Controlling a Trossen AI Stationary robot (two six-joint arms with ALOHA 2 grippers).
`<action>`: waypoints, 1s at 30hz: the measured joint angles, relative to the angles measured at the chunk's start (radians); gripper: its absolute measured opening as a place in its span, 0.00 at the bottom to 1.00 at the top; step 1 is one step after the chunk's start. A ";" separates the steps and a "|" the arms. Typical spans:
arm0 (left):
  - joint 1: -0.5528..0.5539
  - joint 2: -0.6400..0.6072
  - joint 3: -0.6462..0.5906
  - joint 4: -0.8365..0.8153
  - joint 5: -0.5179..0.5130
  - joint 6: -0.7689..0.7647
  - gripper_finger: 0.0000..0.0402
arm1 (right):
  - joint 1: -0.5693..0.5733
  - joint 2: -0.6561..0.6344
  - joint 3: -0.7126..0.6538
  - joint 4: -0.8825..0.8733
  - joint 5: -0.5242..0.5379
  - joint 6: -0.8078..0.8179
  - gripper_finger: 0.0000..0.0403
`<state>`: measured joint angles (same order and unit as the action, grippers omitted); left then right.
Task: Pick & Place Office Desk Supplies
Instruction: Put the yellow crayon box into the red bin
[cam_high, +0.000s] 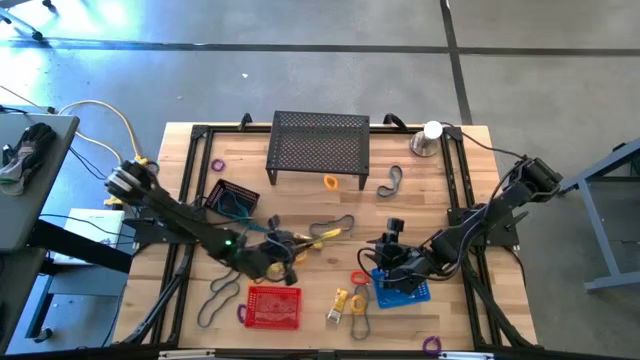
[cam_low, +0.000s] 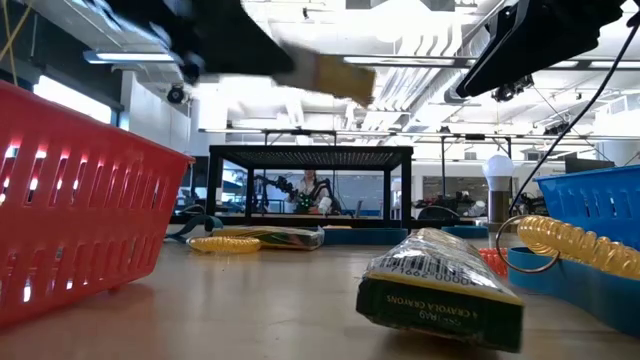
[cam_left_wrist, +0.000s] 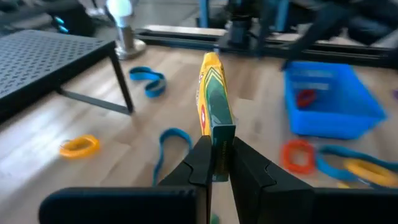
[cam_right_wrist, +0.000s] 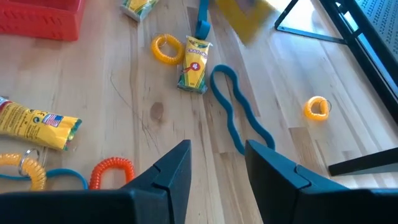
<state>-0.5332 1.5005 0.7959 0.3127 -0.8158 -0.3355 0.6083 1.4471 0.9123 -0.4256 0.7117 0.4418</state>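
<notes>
My left gripper (cam_high: 298, 243) is over the table's middle, shut on a yellow and green crayon box (cam_left_wrist: 212, 93) that is off the wood. My right gripper (cam_right_wrist: 217, 165) hangs open above the blue basket (cam_high: 402, 290), with nothing between its fingers. Loose supplies lie flat on the wood: a second crayon box (cam_right_wrist: 194, 65), a crayon pack (cam_low: 440, 285), teal bands (cam_right_wrist: 236, 112), yellow rings (cam_right_wrist: 165, 48), and an orange coil (cam_right_wrist: 115, 171). The low view shows the held box only as a blur (cam_low: 340, 75). My left gripper pinches the crayon box's near end (cam_left_wrist: 220, 142) between its two fingers (cam_left_wrist: 200, 163), one on each broad face. The fingers come nearly level from the table's left and lie along the box. The box sticks out ahead of the fingertips, on edge and clear of the table.
A red basket (cam_high: 272, 306) stands near the front edge and a black basket (cam_high: 232, 197) at the left. The black mesh stand (cam_high: 318, 145) and a silver cone with a white ball (cam_high: 428, 138) are at the back. A black frame (cam_high: 190, 180) runs along both sides.
</notes>
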 joint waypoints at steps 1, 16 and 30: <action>-0.011 -0.034 0.000 -0.038 0.022 -0.016 0.06 | 0.000 0.000 0.000 0.000 0.002 -0.001 0.35; -0.075 -0.398 0.022 -0.430 0.628 -0.066 0.08 | -0.028 0.000 0.000 0.054 0.013 -0.010 0.35; -0.065 -0.386 0.148 -0.739 1.003 -0.244 0.08 | -0.029 0.000 0.000 0.362 0.019 -0.067 0.35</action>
<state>-0.5986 1.1144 0.9440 -0.4268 0.1873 -0.5795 0.5789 1.4471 0.9123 -0.0633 0.7307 0.3749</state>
